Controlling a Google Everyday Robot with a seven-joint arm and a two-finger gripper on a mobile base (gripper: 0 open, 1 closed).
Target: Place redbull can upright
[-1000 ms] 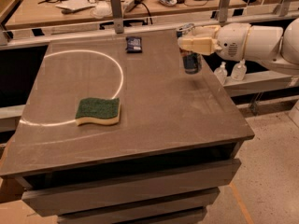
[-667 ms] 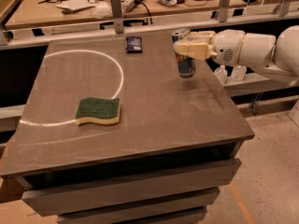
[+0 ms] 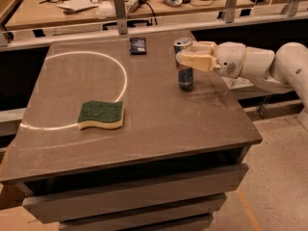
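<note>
Tabletop (image 3: 168, 124) of dull grey-brown, flat and faintly scuffed, takes up most of the camera view; it is roughly square with a thin edge, and plain slab-fronted drawers (image 3: 130, 191) are stacked beneath it. A thin pale arc (image 3: 126, 81) curves across its left half. Behind it runs a light wooden workbench (image 3: 57, 13) strewn with cables and papers, fronted by a pale rail on metal posts.

From the right edge reaches the robot arm (image 3: 288, 64), smooth white rounded shells in glossy plastic. It ends in the gripper (image 3: 183, 59), whose beige, blocky fingers (image 3: 195, 60) are opening around the upper part of the redbull can (image 3: 186, 79).

Near the table's left front lies a sponge (image 3: 101, 114): a rough dark-green scouring face over a pale yellow foam body, with wavy sides.

The redbull can is a slim metal cylinder, silver at the top rim and dark blue lower down. It stands upright on the right rear part of the tabletop, its base appearing to rest on the surface. Its print cannot be read.

A small flat dark-blue packet (image 3: 137, 45) lies near the rear edge, left of the can and apart from it; any lettering is illegible.
</note>
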